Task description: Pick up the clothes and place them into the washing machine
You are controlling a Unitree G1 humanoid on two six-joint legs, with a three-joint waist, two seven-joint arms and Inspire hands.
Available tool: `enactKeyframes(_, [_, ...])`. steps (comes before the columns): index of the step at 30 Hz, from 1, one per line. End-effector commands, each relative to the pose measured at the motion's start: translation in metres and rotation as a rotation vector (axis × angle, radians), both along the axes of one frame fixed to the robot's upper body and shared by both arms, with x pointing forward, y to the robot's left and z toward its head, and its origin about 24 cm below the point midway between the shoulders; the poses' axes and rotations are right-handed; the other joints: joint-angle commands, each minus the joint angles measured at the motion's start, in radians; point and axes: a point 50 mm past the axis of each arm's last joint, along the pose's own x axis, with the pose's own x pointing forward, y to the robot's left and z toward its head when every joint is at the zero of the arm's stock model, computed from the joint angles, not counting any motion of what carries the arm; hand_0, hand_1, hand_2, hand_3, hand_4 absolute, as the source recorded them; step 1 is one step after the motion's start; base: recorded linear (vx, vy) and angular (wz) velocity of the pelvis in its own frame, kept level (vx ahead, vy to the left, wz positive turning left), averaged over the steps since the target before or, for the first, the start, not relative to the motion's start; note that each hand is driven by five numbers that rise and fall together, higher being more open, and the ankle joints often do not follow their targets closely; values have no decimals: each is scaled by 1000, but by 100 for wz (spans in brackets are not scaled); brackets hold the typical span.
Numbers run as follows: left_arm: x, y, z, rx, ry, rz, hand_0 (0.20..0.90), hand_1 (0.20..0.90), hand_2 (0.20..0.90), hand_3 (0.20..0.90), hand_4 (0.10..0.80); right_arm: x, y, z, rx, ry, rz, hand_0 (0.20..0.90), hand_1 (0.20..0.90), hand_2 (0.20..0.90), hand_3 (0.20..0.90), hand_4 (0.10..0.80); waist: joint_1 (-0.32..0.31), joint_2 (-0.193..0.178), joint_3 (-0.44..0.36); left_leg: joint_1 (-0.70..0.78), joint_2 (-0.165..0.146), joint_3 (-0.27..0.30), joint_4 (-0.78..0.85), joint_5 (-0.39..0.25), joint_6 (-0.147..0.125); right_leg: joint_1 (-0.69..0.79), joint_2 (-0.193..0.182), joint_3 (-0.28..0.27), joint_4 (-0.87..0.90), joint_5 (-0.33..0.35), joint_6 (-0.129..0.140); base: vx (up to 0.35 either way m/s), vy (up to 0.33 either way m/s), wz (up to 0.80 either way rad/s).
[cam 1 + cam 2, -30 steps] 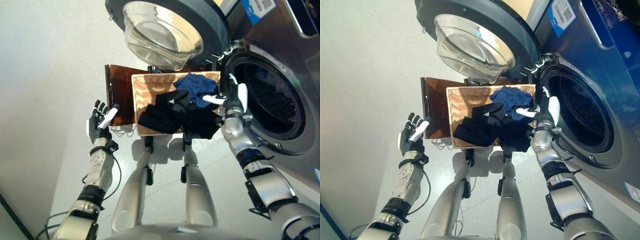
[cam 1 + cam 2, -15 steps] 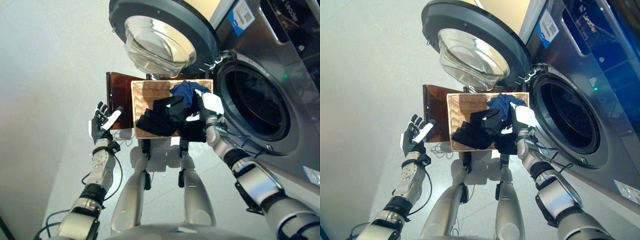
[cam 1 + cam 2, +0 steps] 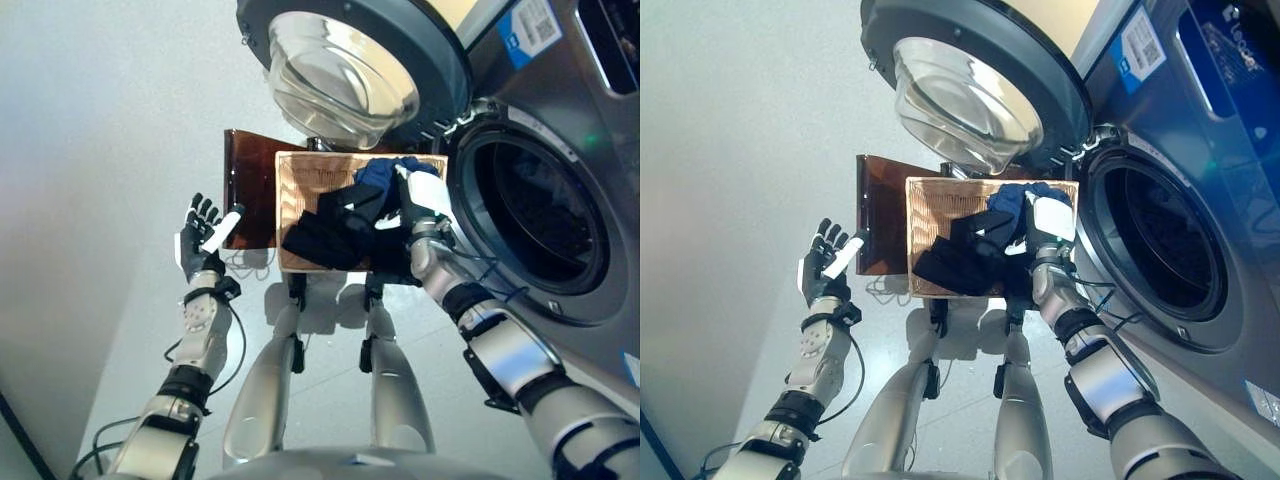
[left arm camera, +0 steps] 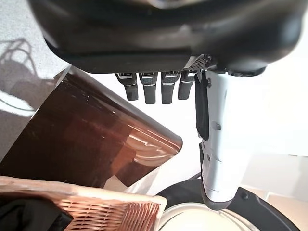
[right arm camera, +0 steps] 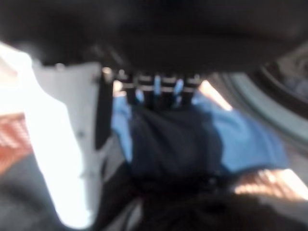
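Observation:
A shallow wicker basket (image 3: 303, 186) rests on a low dark brown box (image 3: 246, 190) beside the washing machine. It holds black clothes (image 3: 328, 236) and a blue garment (image 3: 384, 172) at the machine's side. My right hand (image 3: 423, 200) reaches over the basket's right side. Its straight fingers (image 5: 159, 91) touch the blue garment (image 5: 250, 139), and its white thumb (image 5: 62, 144) stands apart. My left hand (image 3: 201, 238) is open and empty above the floor left of the box. The left wrist view shows its straight fingers (image 4: 154, 89).
The washing machine's drum (image 3: 540, 215) is open at the right of the basket. Its round door (image 3: 350, 70) hangs open above the basket's far end. Pale floor (image 3: 100, 200) lies to the left.
My right hand has moved from the drum's rim leftward over the basket and onto the blue garment. The camera has shifted. My left hand has stayed where it was.

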Motion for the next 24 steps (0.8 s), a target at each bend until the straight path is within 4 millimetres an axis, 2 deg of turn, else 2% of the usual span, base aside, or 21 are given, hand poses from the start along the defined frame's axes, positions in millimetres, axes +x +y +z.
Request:
enactKeyframes(1, [5, 12, 34, 74, -169, 31, 900, 900, 900, 900, 800, 16, -5, 45, -22, -198, -49, 900, 900, 900, 900, 800, 23, 0, -16, 33, -24, 24, 19, -84, -90, 11, -6, -18, 1, -12, 30, 0, 0, 0])
enactKeyframes(8, [5, 14, 38, 84, -181, 53, 900, 900, 900, 900, 800, 16, -6, 57, -1, -284, -76, 900, 900, 900, 900, 800, 21, -2, -4, 14, -24, 25, 15, -80, -91, -9, -7, -21, -1, -7, 32, 0, 0, 0])
enactKeyframes(15, [5, 13, 35, 74, -167, 66, 900, 900, 900, 900, 800, 11, 5, 47, 58, -277, -37, 900, 900, 900, 900, 800, 9, -12, -1, 7, -22, 25, 20, -82, -90, -17, -4, -20, 2, -9, 32, 0, 0, 0])
enactKeyframes(19, [4, 15, 32, 69, -158, 89, 900, 900, 900, 900, 800, 5, 7, 33, 91, -251, -40, 900, 900, 900, 900, 800, 2, -15, -1, 1, -23, 25, 27, -88, -88, -18, -7, -21, 4, -11, 32, 0, 0, 0])
enactKeyframes(24, [4, 17, 35, 72, -168, 92, 900, 900, 900, 900, 800, 7, 5, 33, 87, -238, -40, 900, 900, 900, 900, 800, 6, -12, 3, -8, -26, 25, 29, -88, -86, -26, -9, -20, 4, -10, 33, 0, 0, 0])
